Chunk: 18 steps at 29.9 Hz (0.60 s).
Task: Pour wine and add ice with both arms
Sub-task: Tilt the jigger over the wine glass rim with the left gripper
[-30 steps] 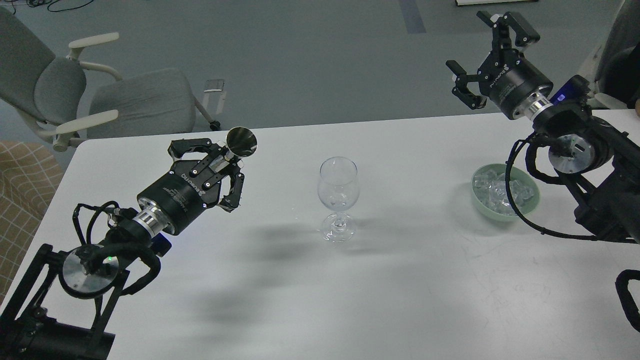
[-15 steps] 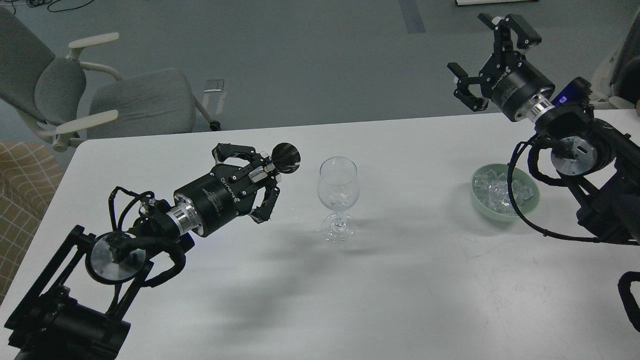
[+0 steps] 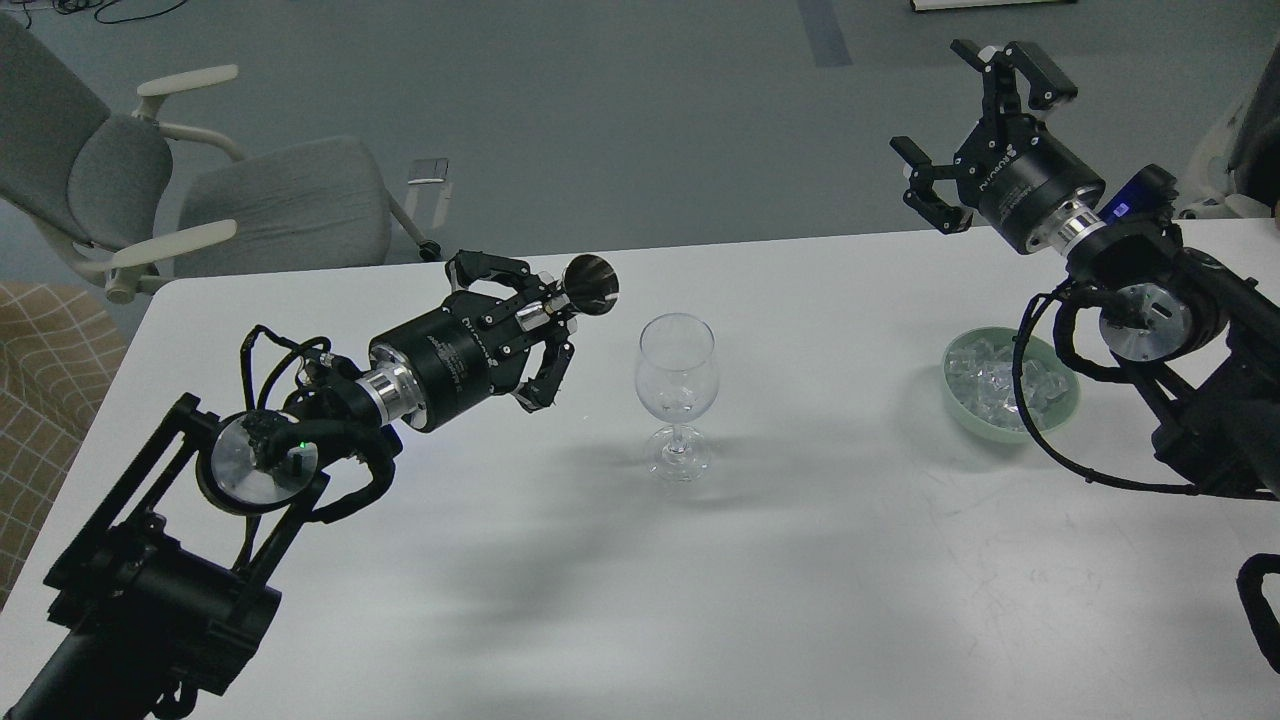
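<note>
An empty clear wine glass (image 3: 677, 375) stands upright at the middle of the white table (image 3: 800, 560). My left gripper (image 3: 545, 310) is shut on a small silver metal cup (image 3: 590, 284). It holds the cup on its side, just left of the glass rim and slightly above it, apart from the glass. The cup's mouth faces right, toward the glass. A pale green bowl (image 3: 1062, 408) of ice (image 3: 990, 380) sits at the right, partly behind my right arm's cable. My right gripper (image 3: 965, 110) is open and empty, raised high beyond the table's far edge, up and left of the bowl.
A grey office chair (image 3: 250, 200) stands beyond the table's far left corner. A checked tan cushion (image 3: 40, 400) is at the left edge. My right arm's thick links (image 3: 1200, 400) lie over the table's right side.
My left gripper has carried the metal cup right and slightly up, from well left of the glass to beside its rim. My right gripper has shifted only slightly.
</note>
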{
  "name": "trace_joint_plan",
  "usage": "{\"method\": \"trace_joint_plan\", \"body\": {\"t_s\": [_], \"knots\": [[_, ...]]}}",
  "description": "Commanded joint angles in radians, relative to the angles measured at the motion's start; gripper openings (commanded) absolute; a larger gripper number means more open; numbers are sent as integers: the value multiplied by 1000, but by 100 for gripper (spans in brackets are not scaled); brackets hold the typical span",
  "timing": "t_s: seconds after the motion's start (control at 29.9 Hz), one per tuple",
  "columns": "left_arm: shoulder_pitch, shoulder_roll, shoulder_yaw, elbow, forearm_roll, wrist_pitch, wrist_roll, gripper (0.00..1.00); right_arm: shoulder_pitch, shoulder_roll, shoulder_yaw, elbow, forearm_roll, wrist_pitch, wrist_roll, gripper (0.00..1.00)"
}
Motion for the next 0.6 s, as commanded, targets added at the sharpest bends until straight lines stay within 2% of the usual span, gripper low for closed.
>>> {"method": "trace_joint_plan", "body": {"t_s": [0.0,0.3,0.57], "knots": [[-22,-6,0,34,1,13,0,0,-2,5,0,0,0,0,1,100],[-95,-14,41,86,2,19,0,0,-2,2,0,0,0,0,1,100],[-111,-27,69,89,12,20,0,0,-2,0,0,0,0,0,1,100]]}}
